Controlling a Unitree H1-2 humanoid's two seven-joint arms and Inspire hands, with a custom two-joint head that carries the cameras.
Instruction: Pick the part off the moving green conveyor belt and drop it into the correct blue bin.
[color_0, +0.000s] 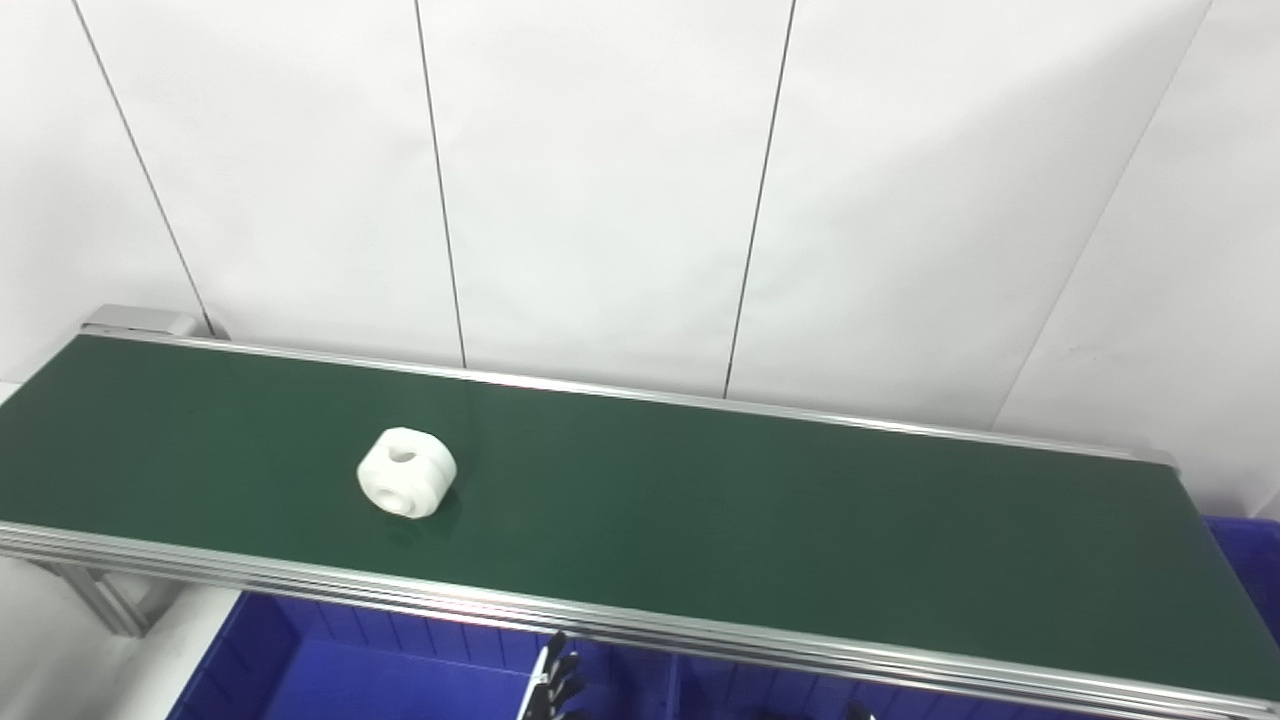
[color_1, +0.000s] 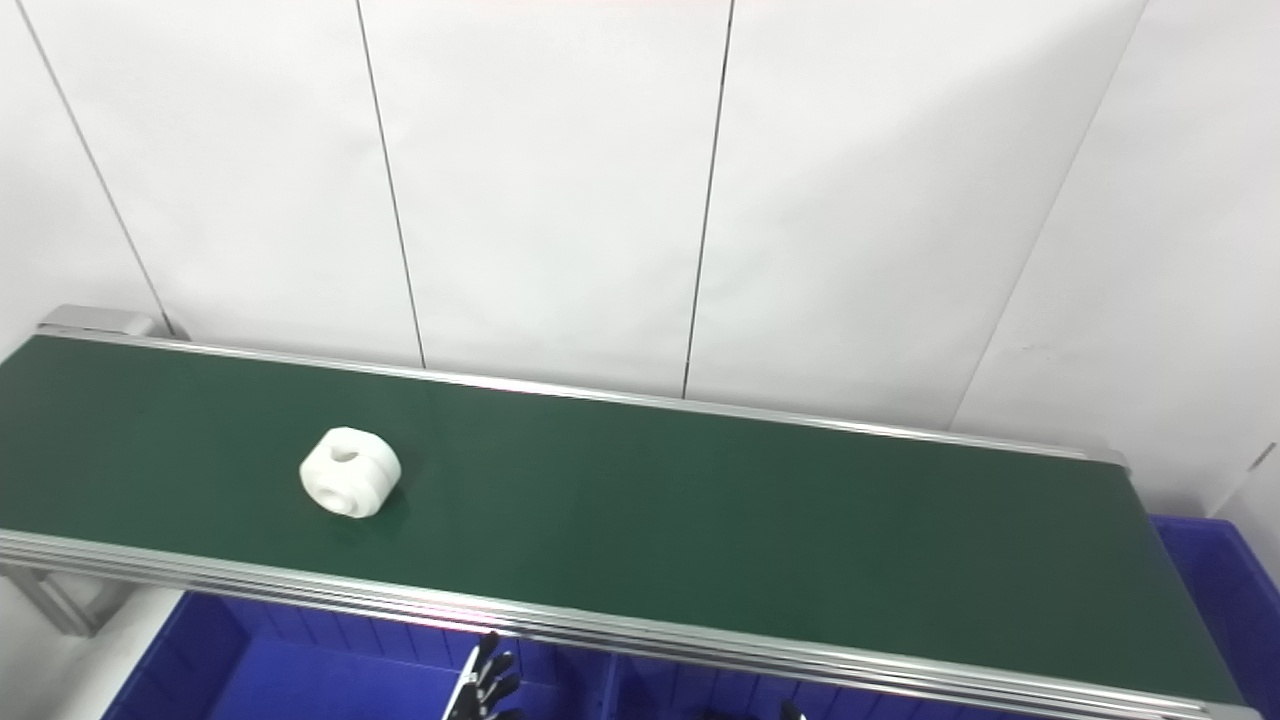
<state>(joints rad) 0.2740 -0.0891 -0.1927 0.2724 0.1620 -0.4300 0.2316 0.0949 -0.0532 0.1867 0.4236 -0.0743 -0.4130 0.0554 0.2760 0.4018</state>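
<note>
- Conveyor belt: matt dark-green surface, smooth.
- Belt frame rails: brushed silver metal, ribbed, lightly reflective.
- Part: smooth white plastic, matt.
- Bin: blue plastic, ribbed wall, slight sheen.
- Wall panels: smooth, matt white.

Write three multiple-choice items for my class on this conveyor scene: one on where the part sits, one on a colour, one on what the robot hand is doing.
1. Where on the belt is the white part?
A. Left portion
B. Far right end
C. Off the belt, in a bin

2. What colour is the bin below the belt's near edge?
A. Red
B. Blue
C. Yellow

3. How does the left robot hand relate to the part?
A. Gripping it
B. Pressing it flat
C. Apart from it, low by the near rail

Answers:
1. A, it lies on the green surface well left of centre.
2. B, the blue walls show under the rail.
3. C, only its fingertips peek in at the bottom edge, so its state is unclear.
</note>
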